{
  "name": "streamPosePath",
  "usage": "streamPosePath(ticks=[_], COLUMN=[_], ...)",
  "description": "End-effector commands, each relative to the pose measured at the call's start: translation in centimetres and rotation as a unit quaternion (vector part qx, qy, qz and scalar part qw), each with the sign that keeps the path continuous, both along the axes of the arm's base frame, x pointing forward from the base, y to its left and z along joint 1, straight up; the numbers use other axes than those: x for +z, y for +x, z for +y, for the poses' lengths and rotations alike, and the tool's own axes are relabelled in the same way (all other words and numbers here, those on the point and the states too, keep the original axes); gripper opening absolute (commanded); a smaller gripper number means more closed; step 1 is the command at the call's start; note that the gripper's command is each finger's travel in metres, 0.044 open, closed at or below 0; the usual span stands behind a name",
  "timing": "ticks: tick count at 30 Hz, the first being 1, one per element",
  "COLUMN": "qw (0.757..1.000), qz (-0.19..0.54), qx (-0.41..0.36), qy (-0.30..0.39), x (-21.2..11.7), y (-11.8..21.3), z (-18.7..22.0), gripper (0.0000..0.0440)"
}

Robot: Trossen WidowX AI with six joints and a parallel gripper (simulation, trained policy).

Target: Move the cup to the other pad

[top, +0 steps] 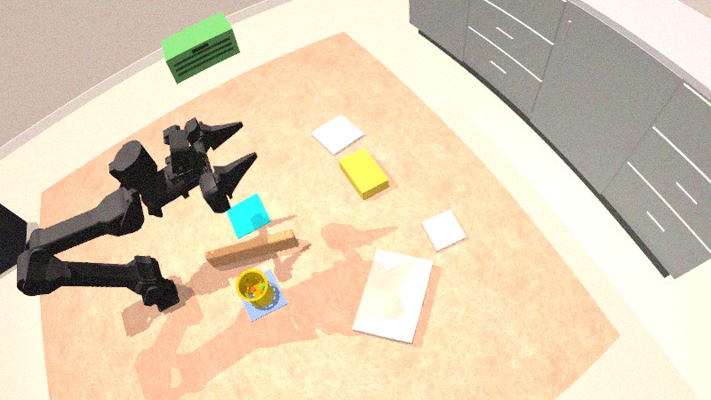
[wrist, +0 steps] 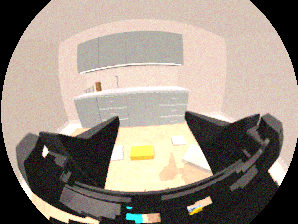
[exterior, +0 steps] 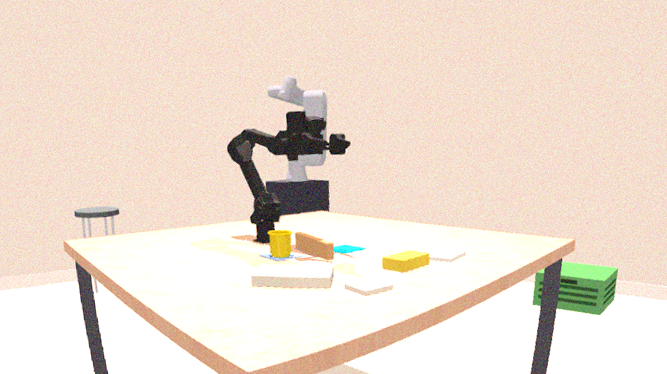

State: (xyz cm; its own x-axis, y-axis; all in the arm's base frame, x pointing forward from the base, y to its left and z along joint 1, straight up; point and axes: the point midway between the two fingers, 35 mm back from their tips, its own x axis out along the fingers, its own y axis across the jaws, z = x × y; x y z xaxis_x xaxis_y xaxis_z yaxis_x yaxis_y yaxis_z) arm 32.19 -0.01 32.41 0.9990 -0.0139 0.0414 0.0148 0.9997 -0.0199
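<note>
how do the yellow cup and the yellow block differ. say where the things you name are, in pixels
The yellow cup point(top: 253, 289) point(exterior: 280, 243) is round, while the yellow block point(top: 363, 172) point(exterior: 405, 261) point(wrist: 142, 152) is boxy. The cup is open-topped with marbles inside; the block has a closed, flat top. The cup stands on the blue pad point(top: 277, 306); the block lies directly on the table point(top: 497, 298) point(exterior: 215, 311). Both are yellow.

A wood-toned counter point(top: 497, 318) point(exterior: 422, 300) carries a blue pad point(top: 254, 314) point(exterior: 268, 257), a cyan pad point(top: 244, 219) point(exterior: 348, 249) and, between them, a wooden bar point(top: 251, 251) point(exterior: 312, 246) standing on edge. There's a yellow block point(top: 363, 172) point(exterior: 405, 260) point(wrist: 142, 152) near two thin white tiles, and a larger white slab point(top: 395, 298) point(exterior: 292, 276) point(wrist: 198, 158) lying flat. Shadows fall over part of the top.
</note>
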Motion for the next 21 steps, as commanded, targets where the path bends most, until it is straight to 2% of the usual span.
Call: streamPosePath(ticks=[1, 10, 13, 21], qw=[1.0, 0.998, 0.996, 0.986], qz=[0.004, 0.061, 0.085, 0.149], qx=[-0.001, 0.002, 0.006, 0.015], qy=[0.002, 0.03, 0.04, 0.068], x=[-0.1, -1.8, -2.3, -3.5], y=[0.0, -0.1, -0.2, -0.3], z=[0.0, 0.7, 1.0, 2.0], gripper=[0.0374, 0.0139, 0.0119, 0.0105])
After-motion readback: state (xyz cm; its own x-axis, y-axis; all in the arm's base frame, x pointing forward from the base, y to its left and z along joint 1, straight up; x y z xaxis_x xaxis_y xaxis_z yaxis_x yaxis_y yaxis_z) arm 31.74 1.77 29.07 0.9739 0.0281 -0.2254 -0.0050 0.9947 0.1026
